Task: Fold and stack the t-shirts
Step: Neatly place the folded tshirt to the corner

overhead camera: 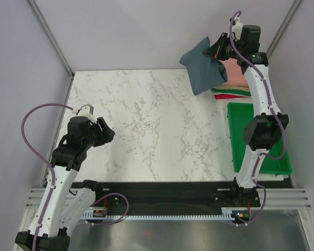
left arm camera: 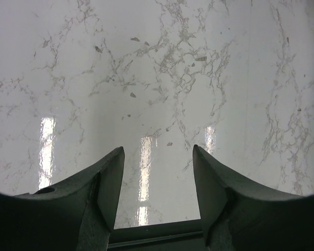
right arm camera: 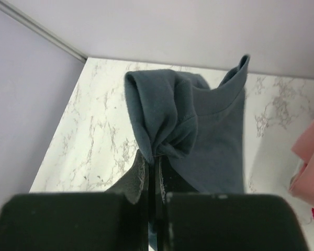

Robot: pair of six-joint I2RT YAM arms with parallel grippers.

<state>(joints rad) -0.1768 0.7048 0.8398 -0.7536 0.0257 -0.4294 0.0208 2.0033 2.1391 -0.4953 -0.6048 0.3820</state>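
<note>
Right gripper (right arm camera: 153,159) pinches a bunched fold of soft slate-blue cloth t-shirt (right arm camera: 214,141) (hanging limp); left gripper (left arm camera: 157,162) gapes over veined marble tabletop (left arm camera: 146,78).

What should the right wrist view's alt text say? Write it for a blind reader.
The right gripper is shut on a bunched fold of the blue-grey shirt, held over the marble table. A folded pink shirt shows at the right edge.

the shirt (right arm camera: 214,141) is matt cloth, the marbled table (left arm camera: 157,78) glossy, the tray (overhead camera: 236,125) plastic.
</note>
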